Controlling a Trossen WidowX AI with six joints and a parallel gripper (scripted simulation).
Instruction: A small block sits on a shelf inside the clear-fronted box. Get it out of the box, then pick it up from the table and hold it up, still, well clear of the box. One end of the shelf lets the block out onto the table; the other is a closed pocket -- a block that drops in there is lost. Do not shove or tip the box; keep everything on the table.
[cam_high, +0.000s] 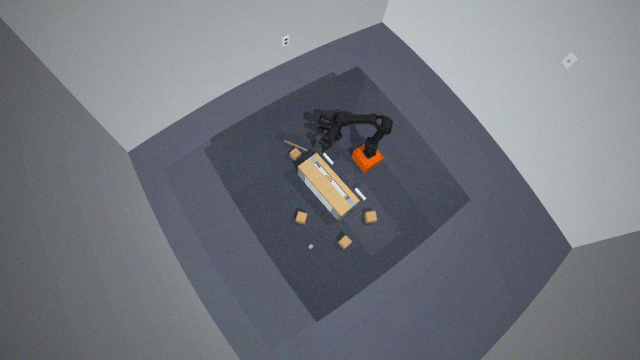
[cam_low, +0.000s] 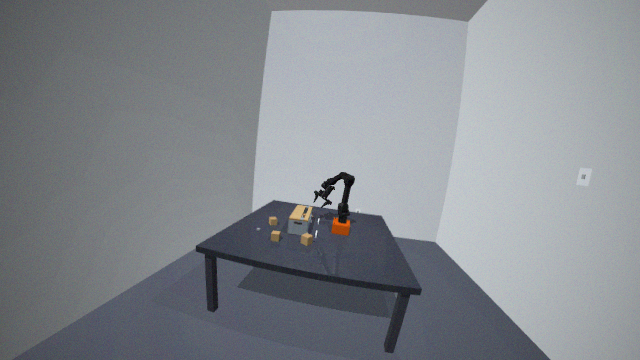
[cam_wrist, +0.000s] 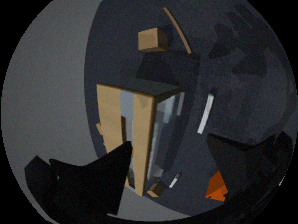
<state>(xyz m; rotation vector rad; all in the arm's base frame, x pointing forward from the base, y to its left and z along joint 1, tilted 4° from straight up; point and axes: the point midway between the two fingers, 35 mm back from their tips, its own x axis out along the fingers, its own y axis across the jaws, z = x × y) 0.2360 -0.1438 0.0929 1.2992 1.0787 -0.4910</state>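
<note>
- The block (cam_high: 330, 178) is showing only as a faint small spot on the shelf inside the box (cam_high: 327, 186); you are not seeing it plainly in any view, so treat its exact spot along the shelf as uncertain.
- Your gripper (cam_high: 324, 133) is hanging above the table near the box's end at about 11 o'clock in the top view, with its jaws spread wide and nothing between them.
- In the wrist view you are looking down along the box, its tan top on the left and the clear front beside it, with a thin stick (cam_wrist: 177, 30) and a tan cube (cam_wrist: 152, 39) lying past the far end.
- You are still in the approach, judging by this, so work out first which end of the shelf is open; the pictures are not telling you that.
- If a push is needed, consider taking the stick as your tool, since the wide jaws are looking too bulky for the shelf.
- Keep any push gentle and along the shelf only, towards the open end, so the box is neither sliding nor tipping.
- Avoid the loose cubes (cam_high: 301, 217) scattered at 6 o'clock; they are decoys, in my judgement.
</note>
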